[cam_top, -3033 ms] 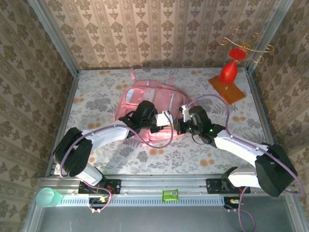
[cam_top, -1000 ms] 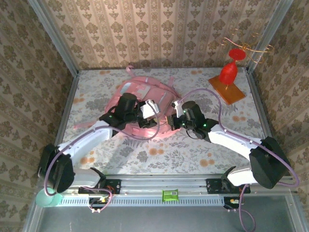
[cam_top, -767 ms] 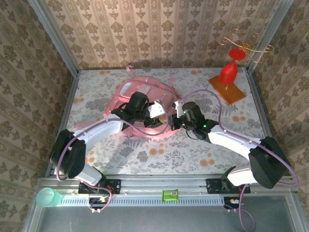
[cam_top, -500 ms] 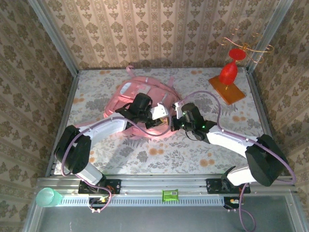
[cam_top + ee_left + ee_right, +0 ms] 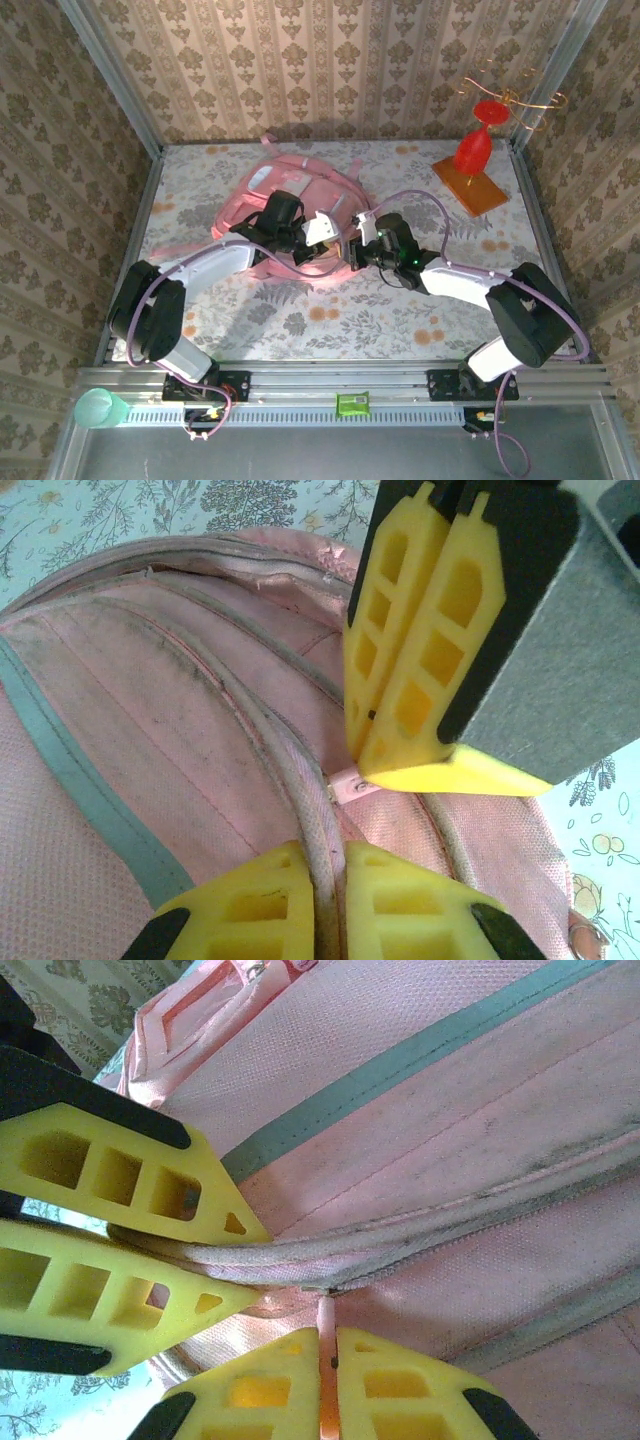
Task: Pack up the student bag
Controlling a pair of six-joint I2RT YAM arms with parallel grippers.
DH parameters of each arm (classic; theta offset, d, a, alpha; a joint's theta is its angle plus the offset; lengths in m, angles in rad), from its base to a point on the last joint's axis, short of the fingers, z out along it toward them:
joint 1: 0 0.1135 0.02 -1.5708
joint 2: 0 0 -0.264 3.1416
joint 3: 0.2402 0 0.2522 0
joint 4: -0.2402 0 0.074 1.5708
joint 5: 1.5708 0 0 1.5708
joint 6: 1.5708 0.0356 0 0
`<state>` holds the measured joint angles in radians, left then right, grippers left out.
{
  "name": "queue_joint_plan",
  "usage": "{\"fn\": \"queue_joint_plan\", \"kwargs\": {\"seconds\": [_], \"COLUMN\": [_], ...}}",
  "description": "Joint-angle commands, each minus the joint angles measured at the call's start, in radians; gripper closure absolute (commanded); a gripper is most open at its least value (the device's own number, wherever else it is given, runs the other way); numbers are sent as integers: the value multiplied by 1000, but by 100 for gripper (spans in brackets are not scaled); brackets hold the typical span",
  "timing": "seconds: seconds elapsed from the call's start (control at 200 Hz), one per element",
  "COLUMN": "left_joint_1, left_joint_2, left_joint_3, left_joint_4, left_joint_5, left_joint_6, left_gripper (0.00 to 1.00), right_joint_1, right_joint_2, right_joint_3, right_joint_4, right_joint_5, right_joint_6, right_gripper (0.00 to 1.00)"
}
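The student bag (image 5: 272,183) is pink and lies bunched on the flowered table, left of centre. My left gripper (image 5: 325,880) is shut on the pale piping (image 5: 285,780) beside the bag's zip. The right gripper (image 5: 328,1380) is shut on the thin pink zip pull (image 5: 326,1322), right where the zip's two edges meet. In the top view both grippers meet tip to tip at the bag's near right edge, left gripper (image 5: 336,246) against right gripper (image 5: 352,250). The right gripper's yellow fingers (image 5: 420,660) stand just above the pull (image 5: 350,785) in the left wrist view.
A red vase-shaped ornament (image 5: 472,148) stands on an orange board (image 5: 472,186) at the back right corner. A green cup (image 5: 98,408) and a small green packet (image 5: 352,403) sit on the rail in front of the arm bases. Patterned walls enclose the table.
My left gripper has shut on the piping. The bag has bunched up toward the back left. The right gripper has stayed on the pull.
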<state>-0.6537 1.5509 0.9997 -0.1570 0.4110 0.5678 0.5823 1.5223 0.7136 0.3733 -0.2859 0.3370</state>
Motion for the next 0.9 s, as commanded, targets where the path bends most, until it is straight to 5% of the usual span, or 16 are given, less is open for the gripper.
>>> {"fn": "queue_joint_plan", "kwargs": {"seconds": [0.0,0.265,0.385,0.475,0.895], "left_joint_1": [-4,0,3,15,114], "left_joint_2": [-40,-46,-52,-58,-201], "left_joint_3": [-1,0,-5,-8,-139], "left_joint_4": [42,43,43,33,58], "left_joint_5": [83,84,85,84,66], "left_joint_6": [-22,-31,-29,-29,-82], "left_gripper": [100,100,100,100,100], "right_joint_1": [1,2,2,1,-101], "right_joint_2": [44,55,45,16,-113], "right_joint_3": [3,-25,-35,-47,1], "right_joint_4": [21,54,56,34,-251], "right_joint_5": [-31,-35,-19,45,343], "right_joint_6": [-9,-5,-7,-12,95], "right_gripper": [86,80,88,100,100]}}
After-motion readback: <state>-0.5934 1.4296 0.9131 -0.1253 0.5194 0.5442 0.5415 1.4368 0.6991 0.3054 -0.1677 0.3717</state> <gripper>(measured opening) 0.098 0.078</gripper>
